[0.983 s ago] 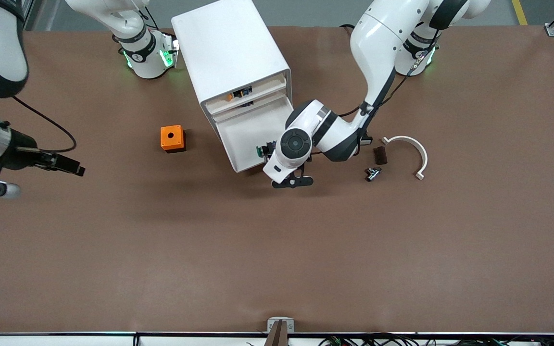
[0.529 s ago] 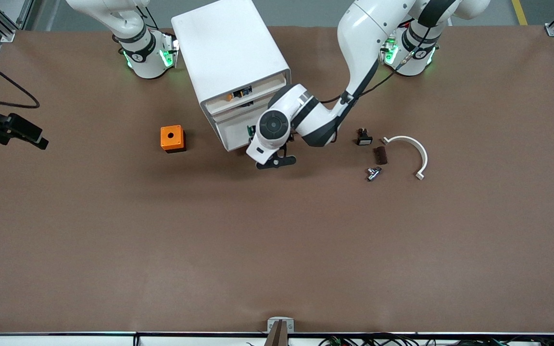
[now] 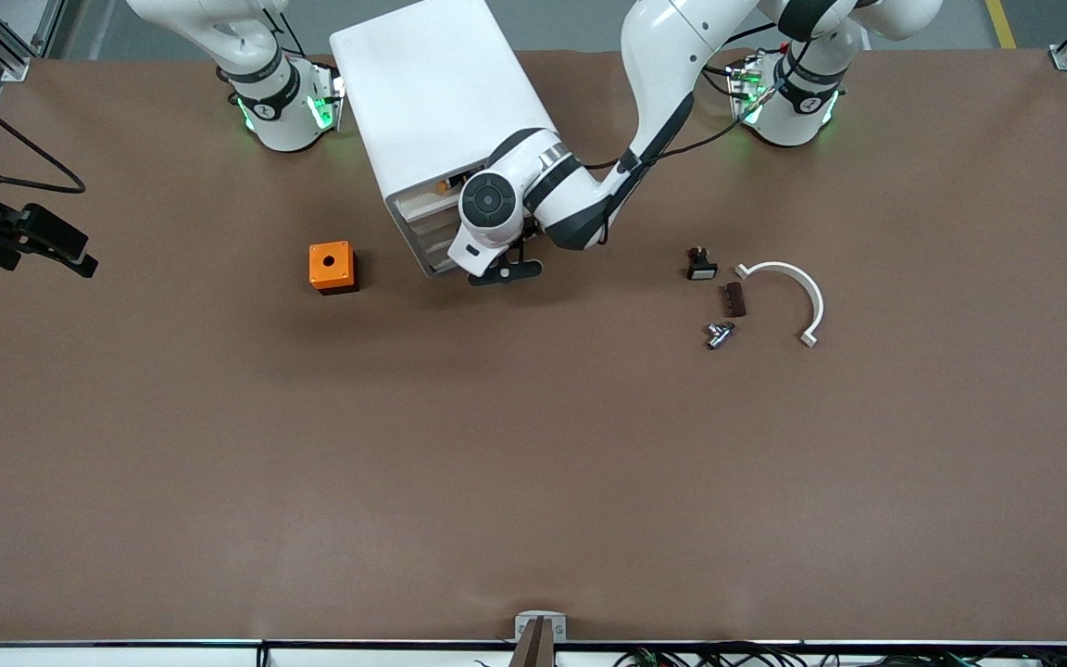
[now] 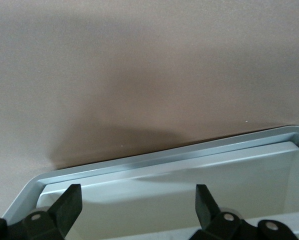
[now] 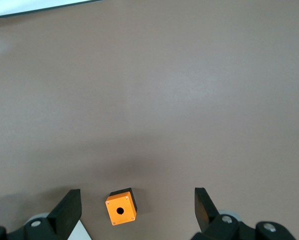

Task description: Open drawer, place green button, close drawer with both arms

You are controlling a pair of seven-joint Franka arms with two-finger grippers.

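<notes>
The white cabinet [image 3: 441,102] stands at the robots' side of the table. Its lowest drawer [image 3: 432,259] sticks out only a little. The left arm's hand [image 3: 489,206] is over that drawer's front. In the left wrist view my left gripper [image 4: 138,194] is open and empty, with the drawer's rim [image 4: 164,157] and pale inside just past its fingertips. The button is hidden. My right gripper [image 3: 66,250] waits high over the right arm's end of the table; it is open and empty in the right wrist view [image 5: 138,196], far above the orange box [image 5: 121,208].
The orange box with a hole [image 3: 332,267] lies beside the cabinet toward the right arm's end. Toward the left arm's end lie a black switch with white face [image 3: 700,267], a brown piece [image 3: 733,298], a metal fitting [image 3: 719,333] and a white curved piece [image 3: 801,276].
The left arm's hand has moved toward the cabinet and the drawer has slid most of the way in; the button, seen in it earlier, is now hidden. The right arm has risen and drawn back.
</notes>
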